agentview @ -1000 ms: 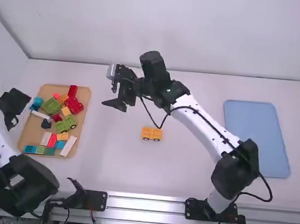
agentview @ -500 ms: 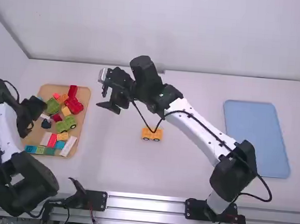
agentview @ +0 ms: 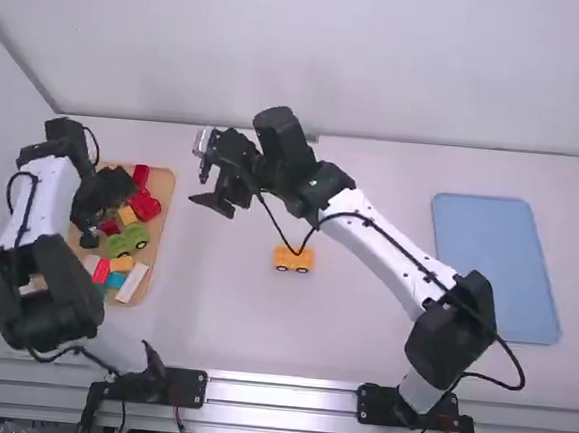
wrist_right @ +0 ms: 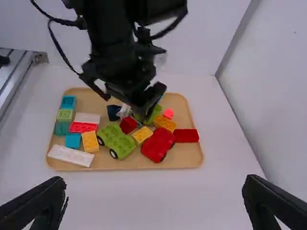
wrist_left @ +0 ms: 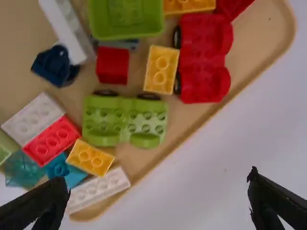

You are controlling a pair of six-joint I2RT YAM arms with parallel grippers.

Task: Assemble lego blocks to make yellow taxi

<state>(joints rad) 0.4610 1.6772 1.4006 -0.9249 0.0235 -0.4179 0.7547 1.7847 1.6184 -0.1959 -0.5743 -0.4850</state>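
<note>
Yellow blocks [wrist_left: 161, 69] lie seemingly below the left hand [agentview: 103, 194] (fingers spread wide).

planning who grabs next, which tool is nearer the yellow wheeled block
Right. The right tool hangs beyond and left of the yellow wheeled block; the left tool is farther left, over the tray.

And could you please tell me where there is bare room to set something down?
The white table is bare between the tan tray and the yellow wheeled piece, and on that piece's near side. So is the blue panel. The tray is crowded with blocks near the left gripper; the right arm slants over mid-table.
</note>
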